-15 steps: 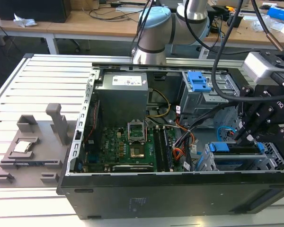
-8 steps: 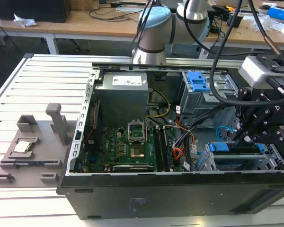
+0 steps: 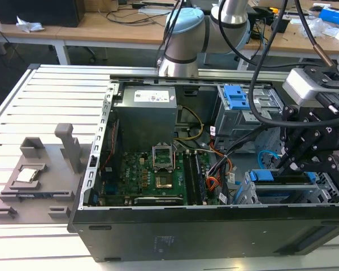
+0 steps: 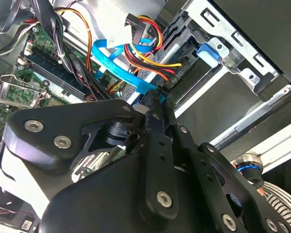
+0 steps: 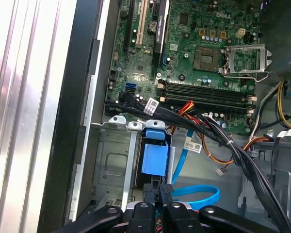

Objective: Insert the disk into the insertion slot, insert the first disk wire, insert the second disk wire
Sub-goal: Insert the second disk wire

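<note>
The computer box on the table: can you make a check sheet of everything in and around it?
Surface: slatted metal table, holding an open computer case.
Job's things: disk sits in the metal cage; blue cable loops beside it; red wire lies close by.
Clutter: grey holder tray on the table, at the exterior view's left.
Gripper: gripper looks closed on the blue cable's end, just above the disk.
Cables: black bundle and orange cables cross the case.
Surroundings: wooden benches behind.
</note>
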You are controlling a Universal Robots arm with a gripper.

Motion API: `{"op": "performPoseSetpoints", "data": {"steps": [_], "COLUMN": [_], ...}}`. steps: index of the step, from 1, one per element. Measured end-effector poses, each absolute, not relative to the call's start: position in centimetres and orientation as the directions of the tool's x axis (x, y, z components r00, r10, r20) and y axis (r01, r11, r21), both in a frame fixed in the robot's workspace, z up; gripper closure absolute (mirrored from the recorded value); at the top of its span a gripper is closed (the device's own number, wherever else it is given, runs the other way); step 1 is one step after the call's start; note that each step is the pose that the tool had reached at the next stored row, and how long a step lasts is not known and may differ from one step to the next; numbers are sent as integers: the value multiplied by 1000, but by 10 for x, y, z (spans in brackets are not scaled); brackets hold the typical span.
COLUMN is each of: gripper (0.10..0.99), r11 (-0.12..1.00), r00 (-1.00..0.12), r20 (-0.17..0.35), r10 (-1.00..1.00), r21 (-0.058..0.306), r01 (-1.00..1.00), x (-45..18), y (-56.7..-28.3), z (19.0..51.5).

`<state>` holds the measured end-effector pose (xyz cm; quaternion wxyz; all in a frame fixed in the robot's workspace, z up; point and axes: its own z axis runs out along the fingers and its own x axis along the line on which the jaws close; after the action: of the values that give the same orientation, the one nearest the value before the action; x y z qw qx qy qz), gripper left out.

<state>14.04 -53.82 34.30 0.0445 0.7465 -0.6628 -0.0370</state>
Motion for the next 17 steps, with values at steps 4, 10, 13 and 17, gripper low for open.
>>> {"op": "performPoseSetpoints", "data": {"steps": [4,10,13,17], "gripper": [925,925,925,925], "r11": [-117,-117,-117,-118], "r00": [119,119,119,119], "r20": [4,4,4,1], "r10": [-993,-993,-993,-993], "r21": [115,115,115,115], "r01": [-986,-986,-986,-986], "x": [141,141,141,141], "y": [-538,-538,-538,-538], "z": [343,344,347,345]}}
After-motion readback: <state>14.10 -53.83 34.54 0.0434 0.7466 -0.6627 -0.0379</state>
